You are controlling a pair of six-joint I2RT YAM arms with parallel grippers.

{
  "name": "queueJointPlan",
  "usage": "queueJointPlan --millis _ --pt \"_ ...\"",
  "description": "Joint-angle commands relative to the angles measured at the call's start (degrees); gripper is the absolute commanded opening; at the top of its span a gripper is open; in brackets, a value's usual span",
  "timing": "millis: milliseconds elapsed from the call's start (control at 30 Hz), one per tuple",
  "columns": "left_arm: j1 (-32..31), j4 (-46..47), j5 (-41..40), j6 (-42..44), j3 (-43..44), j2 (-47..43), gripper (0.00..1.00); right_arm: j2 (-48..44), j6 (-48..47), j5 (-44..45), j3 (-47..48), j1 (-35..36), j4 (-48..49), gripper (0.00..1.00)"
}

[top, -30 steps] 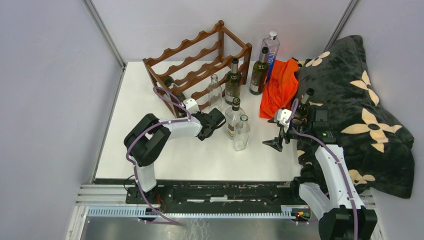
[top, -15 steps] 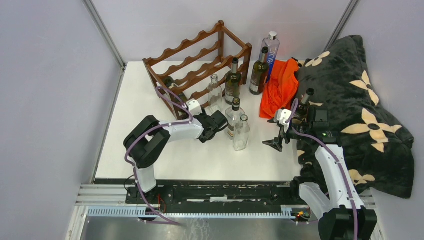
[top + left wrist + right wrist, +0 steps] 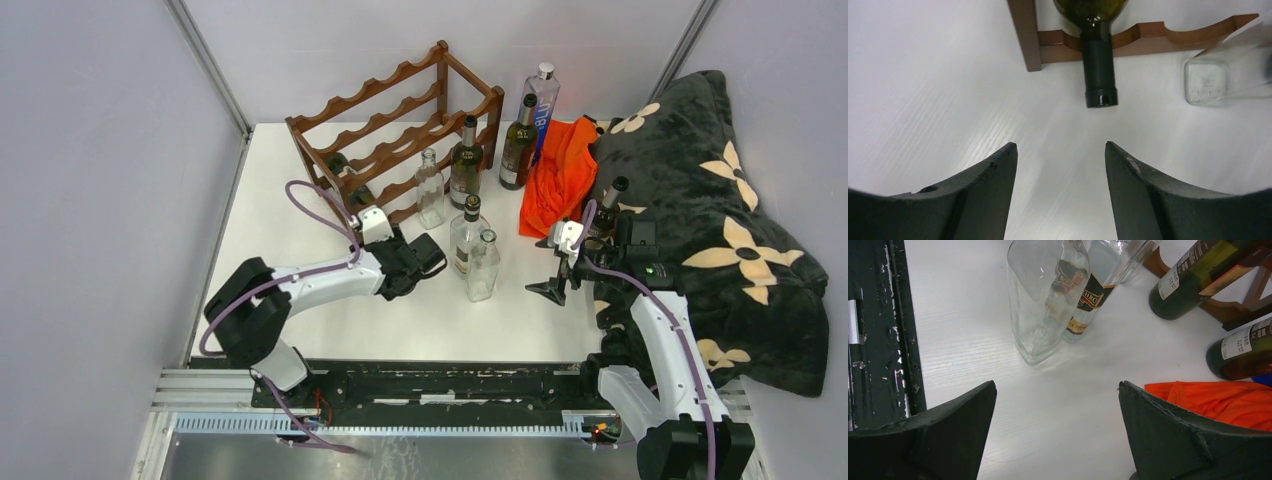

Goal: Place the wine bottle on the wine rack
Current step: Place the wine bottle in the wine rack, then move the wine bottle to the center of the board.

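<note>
The reddish-brown wine rack (image 3: 400, 125) stands at the back left of the white table. A dark green wine bottle (image 3: 346, 170) lies in its bottom tier. In the left wrist view its neck (image 3: 1097, 65) sticks out over the scalloped rail (image 3: 1158, 36) towards me. My left gripper (image 3: 418, 257) is open and empty, low over the table a short way in front of that neck (image 3: 1060, 145). My right gripper (image 3: 548, 288) is open and empty over bare table (image 3: 1057, 382), right of the clear bottles.
Three clear glass bottles (image 3: 430, 190) (image 3: 467, 235) (image 3: 483, 268) stand between the grippers. Two dark wine bottles (image 3: 465, 165) (image 3: 518, 145) and a tall blue bottle (image 3: 540, 105) stand behind. An orange cloth (image 3: 560, 175) and a black flowered blanket (image 3: 710, 210) fill the right side.
My left arm has drawn back towards the near left, its elbow swinging out left. Its gripper moved a little away from the rack. The right arm has not moved.
</note>
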Motion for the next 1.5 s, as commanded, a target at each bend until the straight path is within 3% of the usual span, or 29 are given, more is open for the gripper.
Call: queueJointPlan --millis 0,133,267,367,433,500,600,767,867,1067,1267,1400,1467 --pt "-2.07 -1.85 0.81 0.39 -2.87 -8.0 0.7 -0.89 -2.11 -1.4 2.61 -0.24 -0.52 0.98" --pt "-2.83 6.53 9.86 16.89 -7.04 -17.02 0.74 -0.51 -5.62 -0.17 3.98 -0.24 -2.57 0.98" --pt "-2.84 18.08 28.73 37.92 -13.14 -28.67 0.83 -0.29 -11.81 -0.85 4.0 0.01 -4.42 0.98" --pt "-2.77 23.34 40.1 47.87 -16.92 -38.86 0.92 -0.23 -17.27 -3.25 4.31 0.62 -5.94 0.98" --pt "-2.75 25.02 44.02 52.16 -18.35 -43.15 0.97 0.71 -16.56 -3.79 5.44 1.92 -5.53 0.98" --pt "-2.75 25.66 47.44 55.12 -18.64 -45.38 0.98 1.2 -10.15 -2.17 6.34 4.6 -1.31 0.98" --pt "-2.75 26.14 49.59 56.54 -17.91 -45.96 0.98 0.96 3.44 3.21 7.36 7.46 7.04 0.98" --pt "-2.75 29.28 49.13 56.92 -18.29 -46.36 0.98 1.62 12.14 5.6 10.81 11.09 9.57 0.98" --pt "-2.75 31.59 48.2 56.85 -18.81 -46.47 0.98 2.18 23.82 7.95 10.58 14.25 16.52 0.98" --pt "-2.75 33.9 47.04 56.09 -18.93 -46.78 0.98 5.1 35.52 13.32 10.85 20.24 26.66 0.98" --pt "-2.74 34.39 46.18 54.65 -20.2 -48.26 0.97 7.53 40.77 14.52 9.44 24.67 30.99 0.91" --pt "-2.7 35.58 46.07 53.89 -21.28 -49.17 0.97 9.05 42.8 17.22 9.46 26.21 32.01 0.78" --pt "-2.74 35.45 45.91 53.69 -21.29 -49.36 0.97 9.28 43.35 17.55 9.22 26.45 32.68 0.66"
